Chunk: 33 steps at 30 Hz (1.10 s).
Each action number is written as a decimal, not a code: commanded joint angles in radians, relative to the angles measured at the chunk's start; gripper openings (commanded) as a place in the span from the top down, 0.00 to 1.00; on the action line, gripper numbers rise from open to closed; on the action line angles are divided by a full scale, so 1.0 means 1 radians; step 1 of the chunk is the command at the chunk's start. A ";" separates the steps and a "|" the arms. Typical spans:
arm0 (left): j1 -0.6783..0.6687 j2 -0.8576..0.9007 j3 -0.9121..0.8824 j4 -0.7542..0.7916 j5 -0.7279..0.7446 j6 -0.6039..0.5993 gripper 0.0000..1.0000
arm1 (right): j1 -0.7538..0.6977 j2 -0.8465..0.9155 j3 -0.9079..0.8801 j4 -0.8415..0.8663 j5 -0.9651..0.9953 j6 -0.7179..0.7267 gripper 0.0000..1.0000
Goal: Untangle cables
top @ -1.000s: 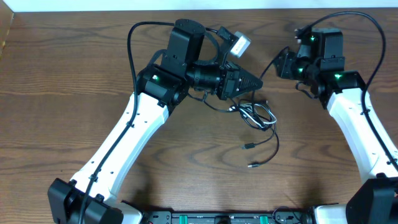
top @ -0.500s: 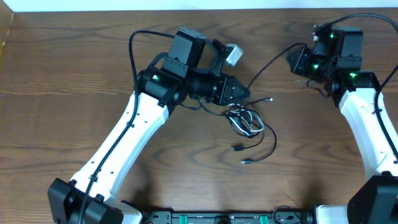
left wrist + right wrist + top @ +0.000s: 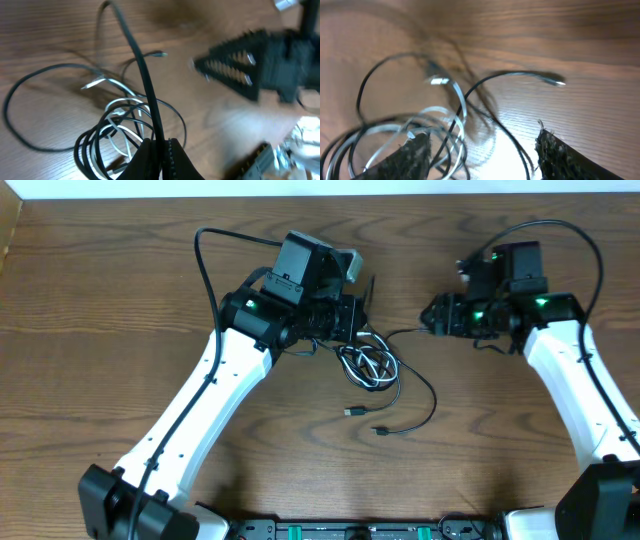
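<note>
The cables lie in a tangle (image 3: pixel 368 366) at the table's middle: black loops with a white/grey cable (image 3: pixel 116 102) wound through them. The black cable (image 3: pixel 428 402) trails right and curls back to a plug end (image 3: pixel 380 430); a second plug (image 3: pixel 352 412) lies beside it. My left gripper (image 3: pixel 356 318) sits just above-left of the tangle. In the left wrist view it (image 3: pixel 161 156) is shut on a strand of the black cable (image 3: pixel 145 80). My right gripper (image 3: pixel 432 320) is open and empty to the right of the tangle (image 3: pixel 420 130), its fingers (image 3: pixel 485 160) wide apart over a black cable end (image 3: pixel 555 80).
Thicker black robot wires arch over both arms, on the left (image 3: pixel 205 255) and on the right (image 3: pixel 590 240). The brown wooden table (image 3: pixel 100 330) reaches a pale edge at the back (image 3: pixel 150 188). The right gripper shows in the left wrist view (image 3: pixel 235 70).
My left gripper has drawn back to the left with the black cable, dragging the tangle left. My right gripper has moved left and down toward the tangle.
</note>
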 commanded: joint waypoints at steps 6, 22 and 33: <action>0.004 0.049 0.026 0.011 -0.173 -0.230 0.93 | 0.157 0.007 0.001 -0.027 -0.074 -0.376 0.30; 0.004 0.151 0.012 -0.140 -0.294 -0.261 0.93 | 0.235 0.145 -0.003 -0.007 -0.006 -0.168 0.43; 0.004 0.362 0.012 -0.256 -0.245 -0.171 0.92 | 0.245 0.188 -0.003 0.000 -0.065 -0.048 0.47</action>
